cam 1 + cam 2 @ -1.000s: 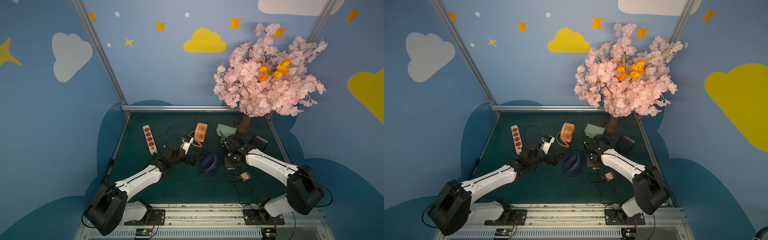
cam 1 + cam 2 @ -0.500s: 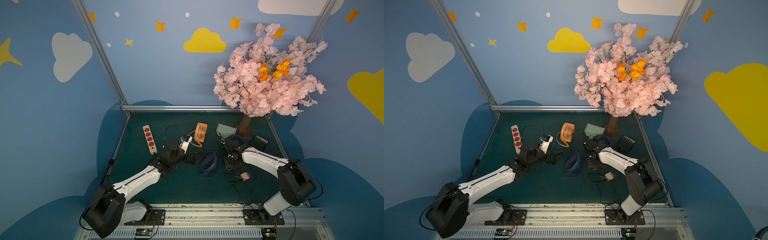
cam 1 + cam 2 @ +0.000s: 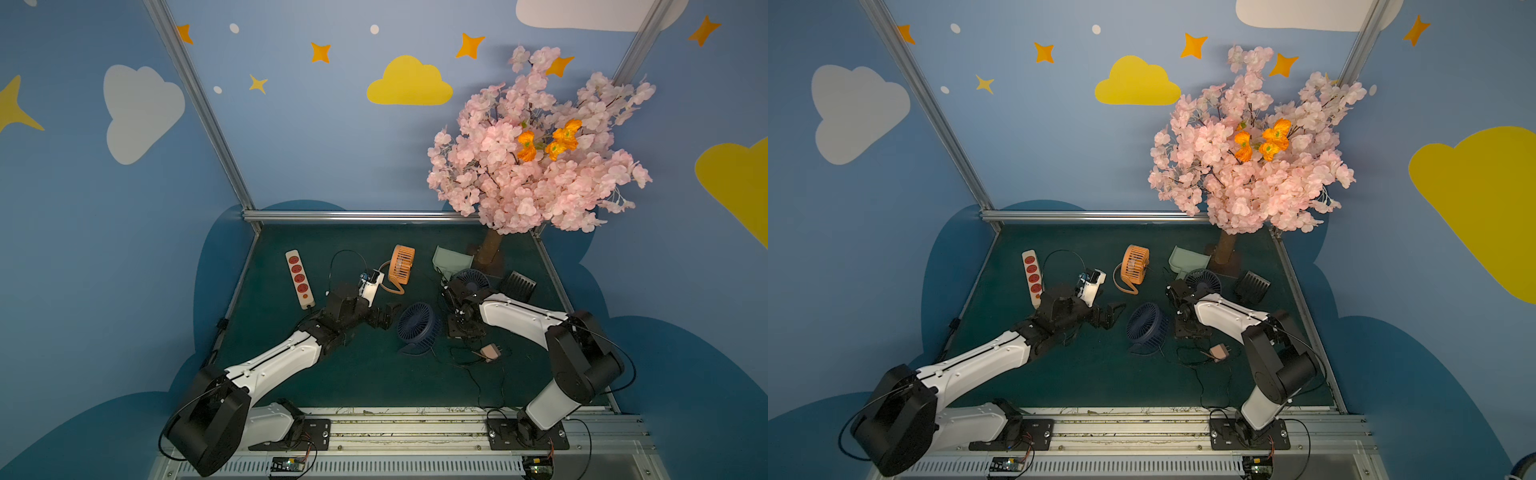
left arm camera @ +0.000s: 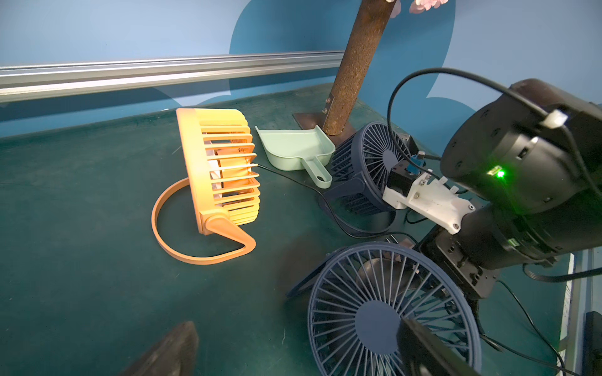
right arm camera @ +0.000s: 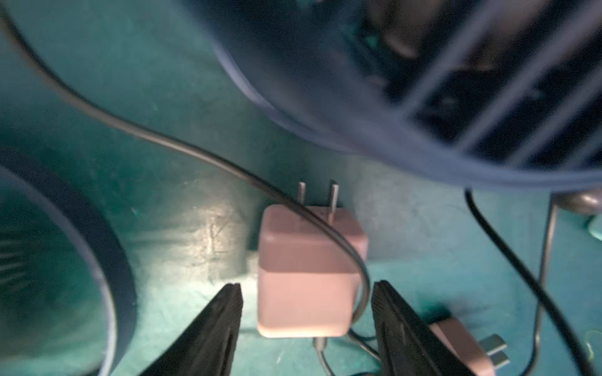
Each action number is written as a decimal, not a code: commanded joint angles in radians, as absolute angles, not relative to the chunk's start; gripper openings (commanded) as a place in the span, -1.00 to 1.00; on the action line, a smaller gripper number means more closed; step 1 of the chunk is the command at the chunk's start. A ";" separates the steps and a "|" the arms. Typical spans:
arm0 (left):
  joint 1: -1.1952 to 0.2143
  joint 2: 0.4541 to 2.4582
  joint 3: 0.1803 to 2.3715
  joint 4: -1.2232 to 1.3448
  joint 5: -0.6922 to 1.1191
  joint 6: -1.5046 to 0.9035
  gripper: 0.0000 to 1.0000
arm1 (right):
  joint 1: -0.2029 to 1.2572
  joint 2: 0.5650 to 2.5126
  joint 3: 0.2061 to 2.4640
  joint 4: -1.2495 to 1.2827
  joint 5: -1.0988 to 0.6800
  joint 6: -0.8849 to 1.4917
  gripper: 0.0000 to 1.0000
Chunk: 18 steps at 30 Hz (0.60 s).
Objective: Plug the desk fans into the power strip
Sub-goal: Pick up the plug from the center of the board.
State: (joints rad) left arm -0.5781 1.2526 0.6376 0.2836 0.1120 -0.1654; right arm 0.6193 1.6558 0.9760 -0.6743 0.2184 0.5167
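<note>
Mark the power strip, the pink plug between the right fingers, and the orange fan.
power strip (image 3: 299,278): top view, a red socket at mid-length.
pink plug (image 5: 306,286): right wrist view, its square body.
orange fan (image 3: 401,264): top view, the slatted grille.

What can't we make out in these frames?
- Pink square plug adapter and second pink plug, right wrist view: top views show only one pink plug; the right gripper likely hides the other.
- Thin black cords: too thin in top views to trace to either dark blue round fan.
- White power strip with red sockets: slots too small in top views.
- Left gripper: fingers blurred, cropped by left wrist view's edge.
</note>
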 commanded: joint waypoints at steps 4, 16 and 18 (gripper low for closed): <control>-0.580 1.247 0.624 0.288 0.110 -0.184 1.00 | 0.634 1.726 0.983 -0.641 0.205 0.520 0.31; -0.581 1.203 0.655 0.282 0.154 -0.184 1.00 | 0.640 1.599 0.993 -0.649 0.196 0.499 -0.08; -0.581 1.194 0.684 0.281 0.199 -0.186 1.00 | 0.625 1.526 1.011 -0.672 0.151 0.498 -0.08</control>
State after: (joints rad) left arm -0.5781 1.2243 0.6300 0.2790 0.1349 -0.1844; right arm 0.6353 1.6341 0.9821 -0.6376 0.1932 0.5087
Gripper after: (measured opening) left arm 0.999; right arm 0.479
